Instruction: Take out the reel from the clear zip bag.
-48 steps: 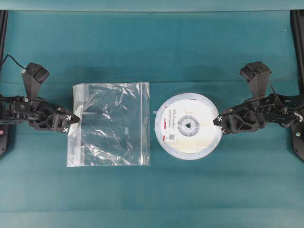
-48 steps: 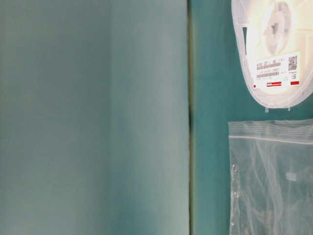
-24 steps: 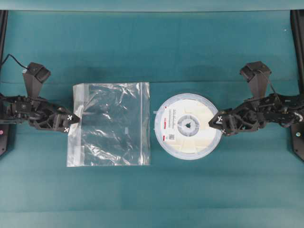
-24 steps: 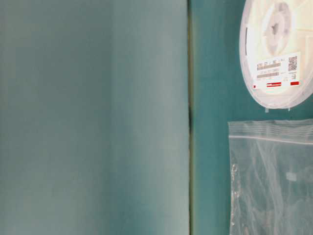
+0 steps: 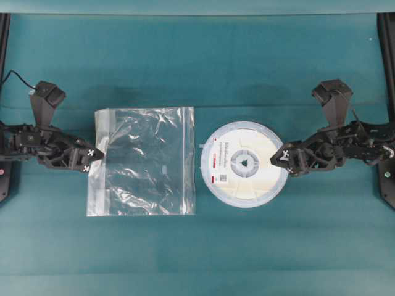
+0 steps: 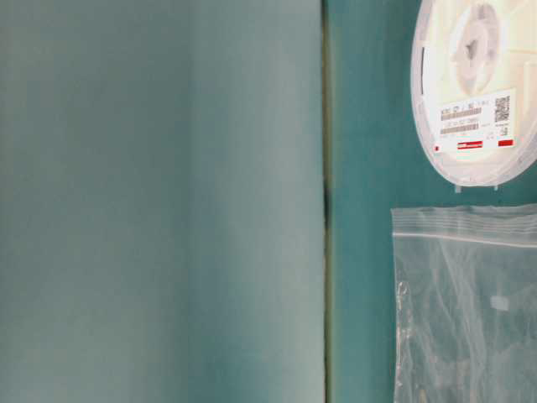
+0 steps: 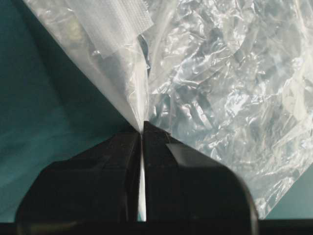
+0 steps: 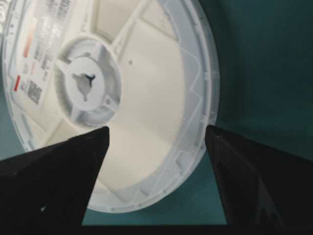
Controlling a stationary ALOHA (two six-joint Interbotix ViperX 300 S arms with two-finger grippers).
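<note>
The reel (image 5: pixel 244 163), a white disc with cream windings and a red-marked label, lies flat on the teal mat, fully outside the clear zip bag (image 5: pixel 145 160). The bag lies crinkled to the reel's left, its zip strip (image 6: pixel 466 227) on the side facing the reel (image 6: pixel 470 92). My right gripper (image 5: pixel 279 162) stands open at the reel's right rim, one fingertip over the reel (image 8: pixel 132 98) and one over the mat, gripping nothing (image 8: pixel 156 129). My left gripper (image 5: pixel 95 157) is shut on the bag's left edge, with a thin fold of the bag (image 7: pixel 220 83) pinched between its jaws (image 7: pixel 142 129).
A teal mat (image 5: pixel 197 61) covers the whole table. Black frame posts stand at the far left (image 5: pixel 4 37) and far right (image 5: pixel 387 37). In the table-level view a dark seam (image 6: pixel 325 201) runs down the mat to the left of the reel and bag.
My right gripper has opened and let go of the reel's right rim; the reel has settled flat. The left gripper still pinches the bag in the same place.
</note>
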